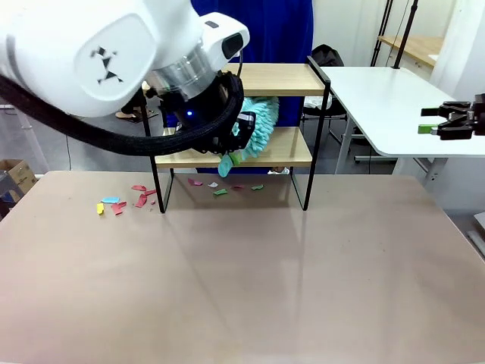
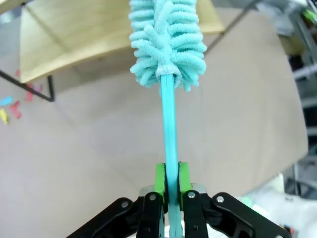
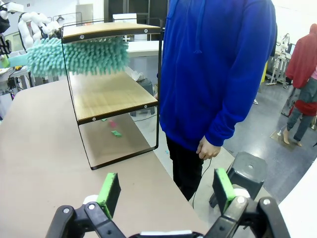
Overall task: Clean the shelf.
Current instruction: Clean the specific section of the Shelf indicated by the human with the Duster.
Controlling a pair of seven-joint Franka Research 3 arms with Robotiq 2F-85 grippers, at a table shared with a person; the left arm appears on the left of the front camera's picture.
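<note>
Left gripper (image 2: 169,186) clamps the duster (image 2: 168,39) handle; its head lies between the shelf (image 1: 284,80) boards. Right gripper (image 3: 166,191) is fully open, empty.

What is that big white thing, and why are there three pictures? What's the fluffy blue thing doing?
The big white thing is a robot arm. There are two, each ending in a pincer with two green-padded fingers. One picture is taken from between the arms, looking across the table. The other two come from small cameras on the robot's wrists, looking along each pincer.

The left pincer is shut on the handle of a fluffy turquoise duster. Its fluffy end is between the two wooden boards of a small shelf, just under the upper board. Little colourful paper scraps lie on the table beside and under the shelf.

The right pincer is open and holds nothing. A person in a blue hoodie stands behind the shelf, watching.
</note>
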